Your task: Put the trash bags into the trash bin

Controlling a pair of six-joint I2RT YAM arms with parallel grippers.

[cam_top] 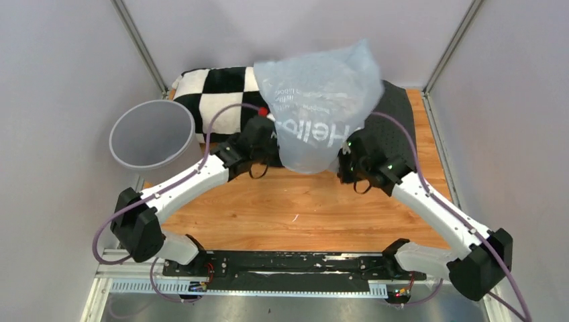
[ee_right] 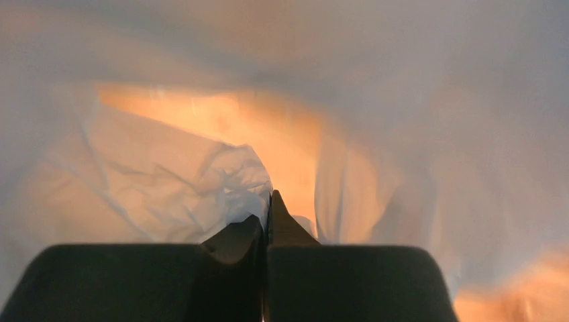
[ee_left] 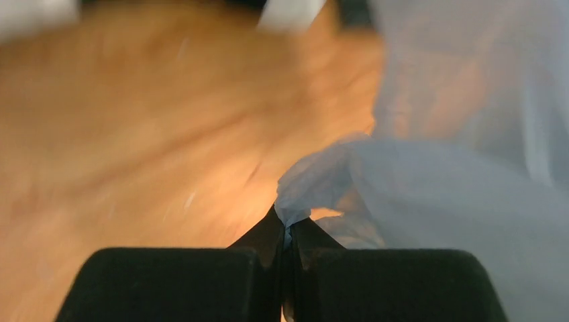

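The pale blue-grey trash bag (cam_top: 315, 111) with white lettering hangs in the air over the middle of the table, held up between both arms. My left gripper (cam_top: 268, 137) is shut on the bag's left edge; in the left wrist view the plastic (ee_left: 429, 201) is pinched between the jaws (ee_left: 288, 225). My right gripper (cam_top: 347, 153) is shut on the bag's right edge; the crinkled film (ee_right: 168, 181) fills the right wrist view around the jaws (ee_right: 267, 213). The grey trash bin (cam_top: 151, 134) stands upright at the far left, apart from the bag.
A black-and-white checkered pillow (cam_top: 208, 94) lies at the back behind the bag. A dark grey textured mat (cam_top: 396, 117) lies at the back right. The wooden tabletop (cam_top: 302, 208) lies below the bag. White walls and metal posts close in the sides.
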